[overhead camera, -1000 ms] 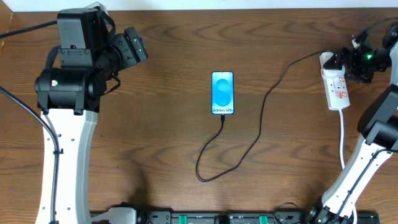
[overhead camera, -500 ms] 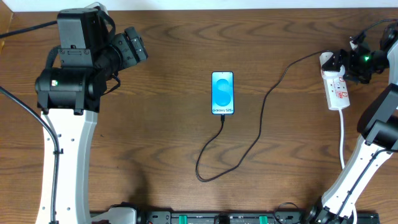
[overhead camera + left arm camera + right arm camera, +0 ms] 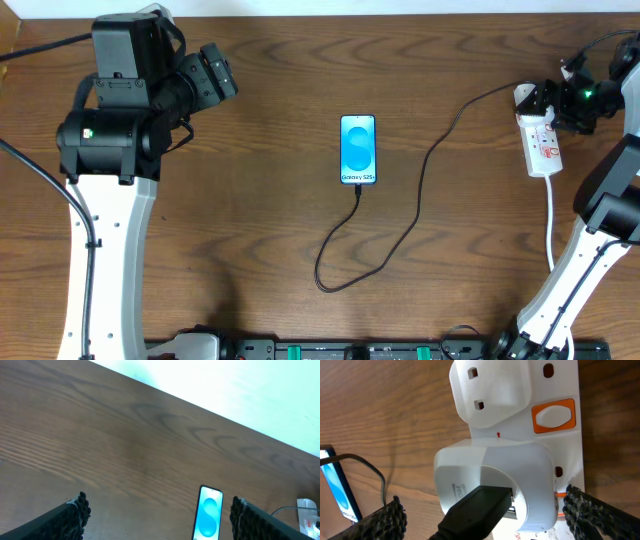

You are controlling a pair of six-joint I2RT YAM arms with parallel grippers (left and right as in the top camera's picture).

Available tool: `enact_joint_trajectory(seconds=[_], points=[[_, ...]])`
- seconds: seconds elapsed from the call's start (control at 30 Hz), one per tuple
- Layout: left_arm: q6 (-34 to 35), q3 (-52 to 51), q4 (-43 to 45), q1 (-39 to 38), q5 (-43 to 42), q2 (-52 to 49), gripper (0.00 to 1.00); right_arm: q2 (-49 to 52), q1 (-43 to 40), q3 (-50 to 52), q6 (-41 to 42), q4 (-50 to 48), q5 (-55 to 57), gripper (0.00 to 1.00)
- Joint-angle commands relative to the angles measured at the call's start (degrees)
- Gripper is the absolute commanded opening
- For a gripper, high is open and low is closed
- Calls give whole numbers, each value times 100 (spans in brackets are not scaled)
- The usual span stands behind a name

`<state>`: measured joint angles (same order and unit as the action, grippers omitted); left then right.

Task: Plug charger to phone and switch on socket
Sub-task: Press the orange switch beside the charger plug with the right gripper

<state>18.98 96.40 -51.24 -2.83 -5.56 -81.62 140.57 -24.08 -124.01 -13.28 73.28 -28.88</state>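
right end effector (image 3: 485, 512): fingers wide apart, holding nothing. it hangs low over the plug end of the socket (image 3: 541, 140), at the right edge of the tabletop (image 3: 250, 210). one finger shows on each side of the white adapter (image 3: 495, 480); can't tell if either touches it.

the charger (image 3: 420, 190) runs out of that adapter's face as a black plug. next to it on the strip sits a second white plug (image 3: 490, 395), with an orange switch (image 3: 553, 415) beside it. another bit of orange shows at the adapter's right edge, by the right finger, mostly hidden. that's probably the adapter's own switch. can't read on or off for either one.

left end effector (image 3: 160, 517): fingers apart, empty, raised at the far left and well clear of everything.

phone (image 3: 358, 150) lies flat mid-tabletop with its screen lit blue. the charger loops across the wood and ends at the phone's bottom edge.

status, my read:
- charger to phone: looks done, the tip meets the port edge. how well it's seated is too small to confirm.
- charger to socket: done.
- switch on: looks like the step left, and the right arm is already over the spot. needs a press on the correct switch, not the neighbour's.
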Motion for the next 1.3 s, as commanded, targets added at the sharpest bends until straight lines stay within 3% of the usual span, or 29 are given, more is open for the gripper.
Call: enact_joint_trajectory(seconds=[0.0, 0.73, 1.27], points=[[-120, 57, -15, 20, 111, 2, 91, 195, 249, 267, 15, 164, -614, 99], [-120, 57, -17, 20, 111, 2, 91, 195, 249, 267, 11, 212, -1099, 99], [-120, 57, -15, 20, 111, 2, 91, 28, -26, 2, 501, 348, 387, 99]])
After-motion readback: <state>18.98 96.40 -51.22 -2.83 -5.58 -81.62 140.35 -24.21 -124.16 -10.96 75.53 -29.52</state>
